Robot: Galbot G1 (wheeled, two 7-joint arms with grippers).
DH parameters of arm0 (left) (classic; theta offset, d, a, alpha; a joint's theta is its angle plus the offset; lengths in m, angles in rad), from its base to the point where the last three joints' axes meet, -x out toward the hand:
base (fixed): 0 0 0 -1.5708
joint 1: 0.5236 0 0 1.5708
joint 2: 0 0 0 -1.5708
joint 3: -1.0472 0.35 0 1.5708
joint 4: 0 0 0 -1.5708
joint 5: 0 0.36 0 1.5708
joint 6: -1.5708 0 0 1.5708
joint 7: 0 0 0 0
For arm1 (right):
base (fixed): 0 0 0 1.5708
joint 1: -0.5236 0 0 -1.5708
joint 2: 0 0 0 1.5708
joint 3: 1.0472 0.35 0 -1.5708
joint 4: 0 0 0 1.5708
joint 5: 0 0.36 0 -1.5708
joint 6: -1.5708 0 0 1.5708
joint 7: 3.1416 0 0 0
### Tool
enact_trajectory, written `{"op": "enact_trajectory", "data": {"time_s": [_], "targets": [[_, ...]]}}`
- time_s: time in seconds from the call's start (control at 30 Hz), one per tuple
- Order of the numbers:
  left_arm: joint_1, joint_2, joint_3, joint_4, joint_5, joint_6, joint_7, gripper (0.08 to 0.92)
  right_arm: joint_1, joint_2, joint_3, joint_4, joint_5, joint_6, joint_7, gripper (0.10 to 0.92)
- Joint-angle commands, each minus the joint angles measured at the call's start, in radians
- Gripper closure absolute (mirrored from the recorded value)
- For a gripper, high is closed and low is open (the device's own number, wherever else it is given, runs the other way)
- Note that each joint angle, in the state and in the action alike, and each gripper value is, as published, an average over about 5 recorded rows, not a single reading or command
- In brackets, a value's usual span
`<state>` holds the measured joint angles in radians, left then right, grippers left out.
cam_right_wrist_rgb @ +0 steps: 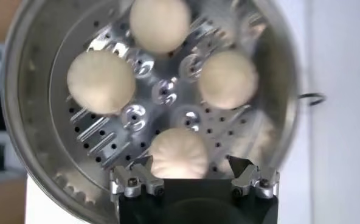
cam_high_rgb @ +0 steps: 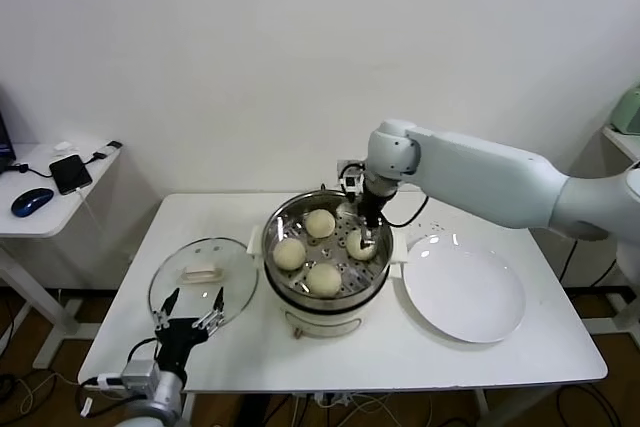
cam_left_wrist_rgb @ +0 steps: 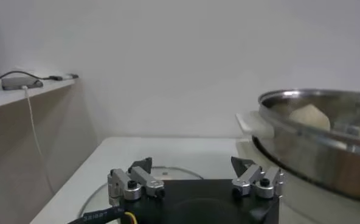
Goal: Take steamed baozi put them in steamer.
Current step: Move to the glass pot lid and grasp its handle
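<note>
The steamer stands mid-table with several cream-white baozi on its perforated tray. My right gripper hangs open inside the pot, just over the baozi on the tray's right side. In the right wrist view the steamer wall rings the tray, and my right gripper is open with that baozi lying between its fingertips, a gap on one side. Three more baozi lie farther off. My left gripper is parked open at the table's front left.
A round glass lid with a white handle lies left of the steamer, just beyond my left gripper; the steamer shows beside it there. A flat white plate lies right of the steamer. A side desk with a phone stands far left.
</note>
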<state>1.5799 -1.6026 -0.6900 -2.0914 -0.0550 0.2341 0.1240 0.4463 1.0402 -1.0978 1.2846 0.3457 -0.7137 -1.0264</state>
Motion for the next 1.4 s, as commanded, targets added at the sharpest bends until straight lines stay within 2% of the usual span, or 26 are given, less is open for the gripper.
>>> {"op": "enact_trajectory", "data": {"time_s": [0.03,0.17,0.3,0.4,0.63,0.8,0.9,0.97,1.1,1.17,1.2,1.33,1.4], "targets": [[-0.009,-0.015,0.011,-0.023,-0.146,-0.073,-0.099,0.177,-0.463,-0.282,0.835,0.191,0.157,0.264,0.375,0.202],[-0.007,0.012,0.011,0.009,-0.078,-0.111,-0.062,0.177,-0.804,-0.269,1.196,0.269,0.162,0.395,0.513,0.203],[-0.018,0.008,0.013,0.044,0.002,-0.150,-0.050,0.177,-1.126,-0.135,1.550,0.317,0.164,0.473,0.582,0.203],[-0.026,0.005,0.024,0.067,0.078,-0.186,-0.043,0.177,-1.303,-0.021,1.703,0.338,0.188,0.556,0.650,0.202],[-0.064,0.011,0.019,0.094,0.111,-0.192,-0.043,0.177,-1.581,0.123,1.759,0.371,0.291,0.807,0.915,0.203],[-0.086,0.026,-0.003,0.124,0.223,-0.201,-0.050,0.177,-1.740,0.125,1.750,0.424,0.322,0.842,0.987,0.203],[-0.114,0.030,-0.016,0.163,0.438,-0.248,-0.068,0.177,-1.820,0.106,1.735,0.462,0.322,0.837,0.990,0.203],[-0.135,0.035,-0.024,0.198,0.688,-0.295,-0.095,0.177,-1.846,0.100,1.728,0.473,0.320,0.838,0.989,0.203],[-0.150,0.078,-0.004,0.263,1.169,-0.307,-0.273,0.177,-1.851,0.100,1.728,0.471,0.317,0.841,0.987,0.203],[-0.136,0.117,0.011,0.270,1.372,-0.288,-0.316,0.177,-1.851,0.098,1.733,0.477,0.318,0.836,0.982,0.203],[-0.127,0.133,0.013,0.264,1.447,-0.289,-0.301,0.177,-1.851,0.097,1.734,0.481,0.318,0.833,0.978,0.203],[-0.132,0.205,0.036,0.242,1.606,-0.322,-0.146,0.177,-1.844,0.089,1.733,0.485,0.318,0.827,0.971,0.203],[-0.164,0.222,0.043,0.278,1.630,-0.337,-0.132,0.177,-1.839,0.088,1.730,0.485,0.318,0.826,0.970,0.203]]}}
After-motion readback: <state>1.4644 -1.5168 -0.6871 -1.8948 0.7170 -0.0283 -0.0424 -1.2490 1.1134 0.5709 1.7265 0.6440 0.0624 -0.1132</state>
